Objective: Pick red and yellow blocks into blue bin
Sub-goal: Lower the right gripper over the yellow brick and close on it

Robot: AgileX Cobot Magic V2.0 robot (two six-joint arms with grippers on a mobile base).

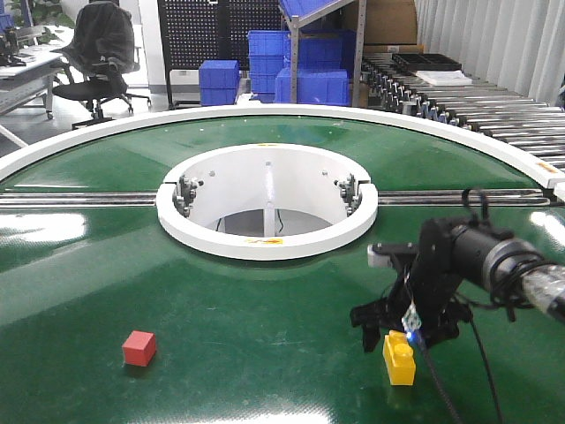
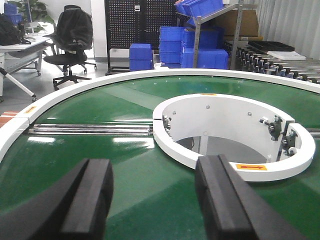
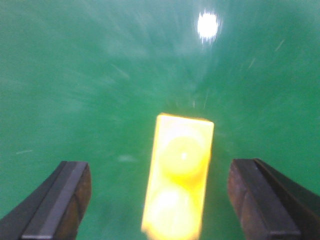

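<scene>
A yellow two-stud block (image 1: 399,359) lies on the green table at the front right. My right gripper (image 1: 408,334) hovers just above it, pointing down, open. In the right wrist view the yellow block (image 3: 179,175) lies between the two spread fingers (image 3: 60,200), touching neither. A red cube (image 1: 139,347) sits on the green surface at the front left, far from both grippers. My left gripper (image 2: 155,200) is open and empty over bare green surface; it does not show in the front view. No blue bin on the table is in view.
A white ring (image 1: 265,238) surrounds a round hole in the table's middle. A metal rail (image 1: 79,200) crosses the table. Stacked blue bins (image 1: 305,75), an office chair (image 1: 101,53) and a roller conveyor (image 1: 494,106) stand behind the table.
</scene>
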